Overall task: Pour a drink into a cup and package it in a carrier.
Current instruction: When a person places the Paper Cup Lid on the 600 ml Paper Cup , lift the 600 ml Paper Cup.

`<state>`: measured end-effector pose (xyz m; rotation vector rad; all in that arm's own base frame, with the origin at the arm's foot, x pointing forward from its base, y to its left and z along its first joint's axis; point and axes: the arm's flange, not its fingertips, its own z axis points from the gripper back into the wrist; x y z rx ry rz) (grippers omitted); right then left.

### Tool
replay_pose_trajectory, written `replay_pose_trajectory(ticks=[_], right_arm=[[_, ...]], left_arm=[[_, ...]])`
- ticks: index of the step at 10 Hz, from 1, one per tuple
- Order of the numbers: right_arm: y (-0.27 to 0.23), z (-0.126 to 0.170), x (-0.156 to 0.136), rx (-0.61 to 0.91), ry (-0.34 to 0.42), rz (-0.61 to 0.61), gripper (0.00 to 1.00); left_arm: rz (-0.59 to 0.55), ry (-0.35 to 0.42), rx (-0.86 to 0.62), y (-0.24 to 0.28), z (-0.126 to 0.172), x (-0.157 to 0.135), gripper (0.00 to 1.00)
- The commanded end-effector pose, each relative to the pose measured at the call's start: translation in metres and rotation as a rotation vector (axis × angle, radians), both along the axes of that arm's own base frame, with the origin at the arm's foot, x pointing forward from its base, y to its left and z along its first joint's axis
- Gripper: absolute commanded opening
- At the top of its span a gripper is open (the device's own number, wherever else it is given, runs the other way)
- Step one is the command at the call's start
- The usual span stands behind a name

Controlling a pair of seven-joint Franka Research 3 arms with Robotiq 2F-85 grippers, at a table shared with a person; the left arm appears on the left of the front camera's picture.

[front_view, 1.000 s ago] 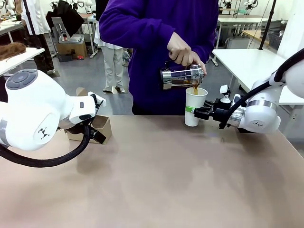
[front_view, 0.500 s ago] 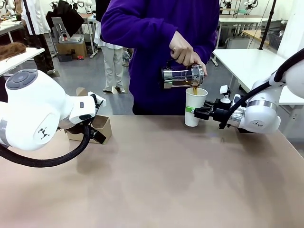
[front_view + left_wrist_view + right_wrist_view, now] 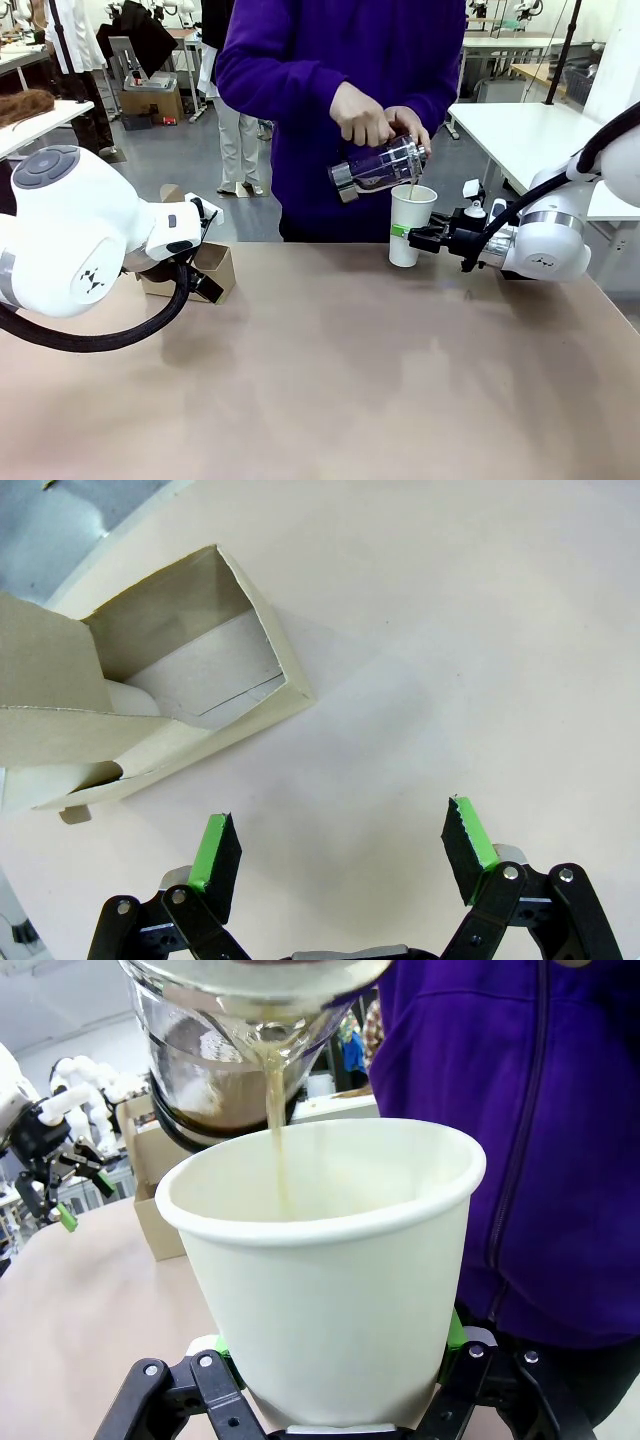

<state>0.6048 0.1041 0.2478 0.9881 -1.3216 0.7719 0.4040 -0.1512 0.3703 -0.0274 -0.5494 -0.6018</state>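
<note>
Your right hand (image 3: 402, 232) grips cup (image 3: 412, 210) upright under person's tilted jug (image 3: 380, 165), drink (image 3: 276, 1120) streaming in. Left hand (image 3: 340, 840) wide, nearer cardboard (image 3: 170, 630), possibly carrier, far across desk (image 3: 330, 380).

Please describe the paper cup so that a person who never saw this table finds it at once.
Look across the brown table to the person in purple. Before them the right gripper clamps a tall white paper cup. Unlike the cardboard box at the left, it is receiving brown drink from a tilted glass jug.

Bright, even overhead light — soft shadows on the table (image 3: 330, 380); wrist views bend at edges, background blurred.
</note>
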Motion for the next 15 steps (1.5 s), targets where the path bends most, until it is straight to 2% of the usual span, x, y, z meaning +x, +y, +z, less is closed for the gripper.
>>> replay_pose_trajectory(ticks=[1, 15], right_arm=[[0.0013, 0.0056, -0.0030, -0.001, -0.003, -0.001, 0.80], [0.0013, 0.0056, -0.0030, -0.001, -0.003, -0.001, 0.80]], left_arm=[[0.000, 0.000, -0.001, 0.0000, 0.0002, -0.0003, 1.00], [0.000, 0.000, -0.001, 0.0000, 0.0002, -0.0003, 1.00]])
